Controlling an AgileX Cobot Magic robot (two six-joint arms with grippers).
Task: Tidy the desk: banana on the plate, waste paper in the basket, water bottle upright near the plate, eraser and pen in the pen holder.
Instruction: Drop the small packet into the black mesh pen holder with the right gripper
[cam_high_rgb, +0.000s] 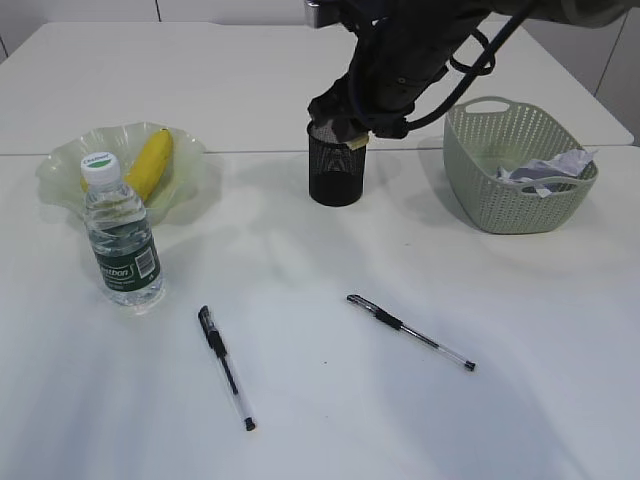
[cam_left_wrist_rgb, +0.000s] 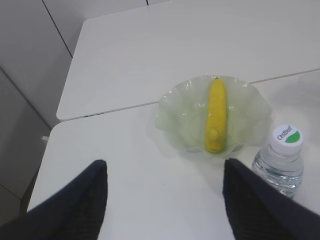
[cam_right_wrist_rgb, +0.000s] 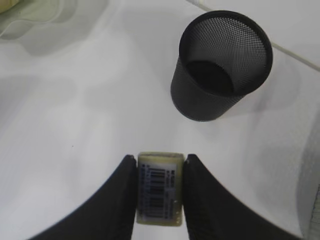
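Eraser (cam_right_wrist_rgb: 160, 189), small pale rubber block with barcode, light and firm, sits clamped by its long sides in right gripper (cam_right_wrist_rgb: 160, 192) near black mesh pen holder (cam_right_wrist_rgb: 222, 65); left gripper (cam_left_wrist_rgb: 165, 200) jaws stand apart, empty

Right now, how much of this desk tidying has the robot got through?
Done so far, it seems: the banana lies on the plate, crumpled paper is in the basket, and the water bottle stands upright beside the plate. In hand: the right gripper holds the eraser near the pen holder. Left: two pens on the table.
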